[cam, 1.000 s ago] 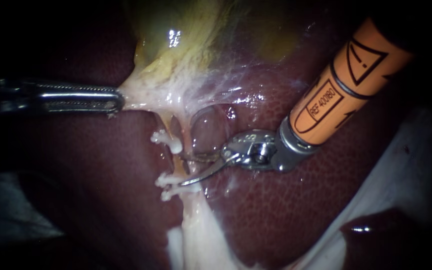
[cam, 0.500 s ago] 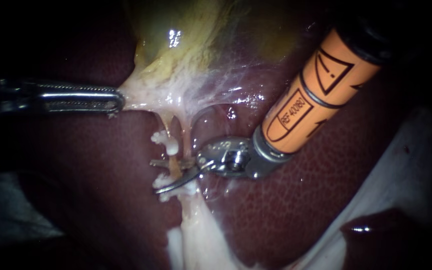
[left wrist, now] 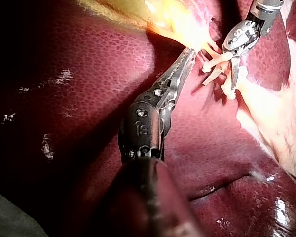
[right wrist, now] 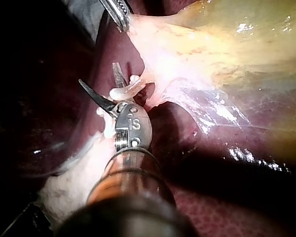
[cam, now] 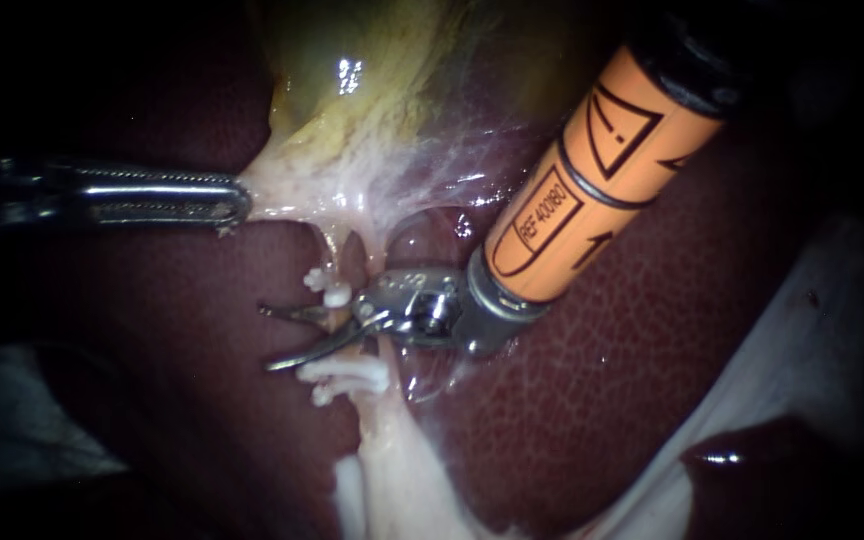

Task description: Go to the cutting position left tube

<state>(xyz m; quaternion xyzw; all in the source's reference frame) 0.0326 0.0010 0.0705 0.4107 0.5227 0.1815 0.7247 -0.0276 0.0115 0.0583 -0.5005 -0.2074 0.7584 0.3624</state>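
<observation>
Left instrument [cam: 237,204]: serrated jaws, closed flat on the pale lower edge of the gallbladder [cam: 372,90], with the tissue stretched taut from their tip. Right instrument [cam: 282,337]: orange-sleeved shaft, two thin curved blades as jaws, standing narrowly apart with a clear gap and gripping nothing. Left tube [cam: 336,322]: thin pale-brown strand crossing the gap between the right jaws, near their hinge; whether either blade touches it cannot be told. Upper clip [cam: 330,291]: white, on the tube just outside the upper blade, on the gallbladder side. Lower clips [cam: 348,372]: white, two, just outside the lower blade. Liver [cam: 602,400]: dark red, beneath both sets of jaws.
</observation>
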